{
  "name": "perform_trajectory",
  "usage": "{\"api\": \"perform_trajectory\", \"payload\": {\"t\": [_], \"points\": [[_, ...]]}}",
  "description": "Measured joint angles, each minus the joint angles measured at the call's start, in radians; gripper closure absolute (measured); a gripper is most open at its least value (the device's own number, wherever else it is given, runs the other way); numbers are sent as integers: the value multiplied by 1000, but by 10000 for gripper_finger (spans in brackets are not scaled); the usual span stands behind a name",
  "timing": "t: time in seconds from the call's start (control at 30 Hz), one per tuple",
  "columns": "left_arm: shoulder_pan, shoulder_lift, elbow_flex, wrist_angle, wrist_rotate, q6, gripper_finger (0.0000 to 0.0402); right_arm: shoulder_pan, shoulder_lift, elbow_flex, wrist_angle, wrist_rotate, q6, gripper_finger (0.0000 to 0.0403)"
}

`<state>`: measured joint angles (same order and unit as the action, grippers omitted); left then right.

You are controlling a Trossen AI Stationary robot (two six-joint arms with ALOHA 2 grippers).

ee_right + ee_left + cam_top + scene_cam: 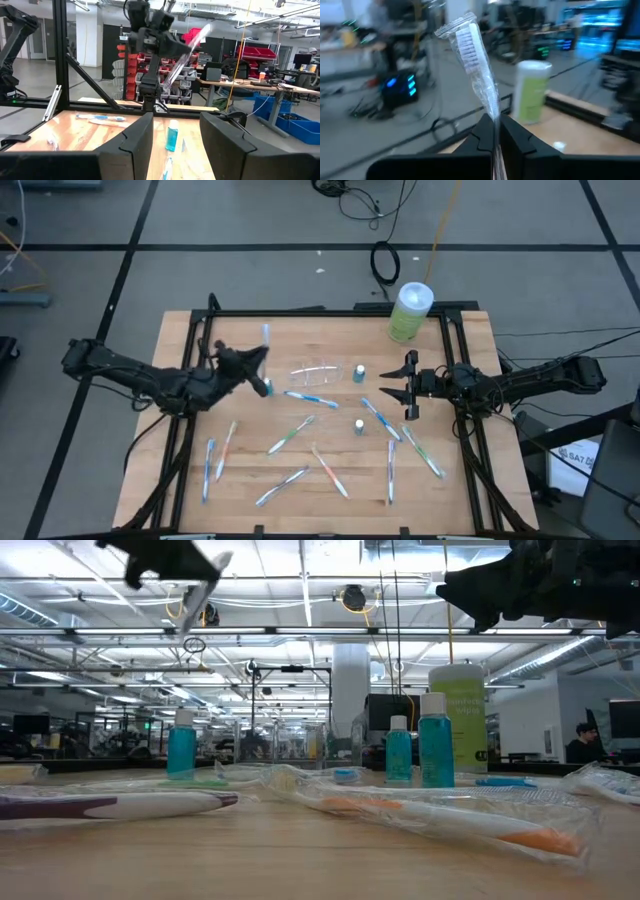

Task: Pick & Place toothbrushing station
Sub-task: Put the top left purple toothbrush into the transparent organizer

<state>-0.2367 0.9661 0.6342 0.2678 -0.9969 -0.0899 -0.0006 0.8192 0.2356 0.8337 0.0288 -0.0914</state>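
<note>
My left gripper point(255, 360) is raised over the table's left half and is shut on a toothbrush in a clear wrapper point(475, 70). It also shows high in the low view point(165, 560). My right gripper point(405, 392) is open and empty above the table's right half. A clear plastic container point(322, 370) is between the two grippers. Three white-capped teal bottles stand on the wood point(358, 372) point(358, 425) point(268, 388). Several wrapped toothbrushes lie flat on the table, among them a blue one point(310, 398) and an orange one point(330, 470). My left gripper pinches the wrapped toothbrush by its handle point(495, 122) between its two fingers. The bristle head point(465, 40) sticks out past the fingertips and the handle's other end is hidden between the fingers. The brush is lifted clear of the table and slants point(205, 580).
A large pale-green canister with a white lid point(410, 310) stands at the table's far right corner. A black frame rail point(330, 312) runs along the far edge and down both sides. People and desks show in the room beyond.
</note>
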Motion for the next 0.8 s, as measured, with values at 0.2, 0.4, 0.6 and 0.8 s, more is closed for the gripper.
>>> {"api": "perform_trajectory", "payload": {"t": [0.2, 0.4, 0.6, 0.8], "points": [[68, 117, 0, 200, 139, 115, 394, 0, 0, 0, 0, 0, -2, 248], [182, 288, -1, 306, 194, 62, 395, 0, 0, 0, 11, 0, -23, 248], [273, 462, -1, 507, 231, 77, 397, 0, 0, 0, 12, 0, -29, 248], [304, 618, -1, 657, 188, 135, 397, 0, 0, 0, 8, 0, -25, 248]]}}
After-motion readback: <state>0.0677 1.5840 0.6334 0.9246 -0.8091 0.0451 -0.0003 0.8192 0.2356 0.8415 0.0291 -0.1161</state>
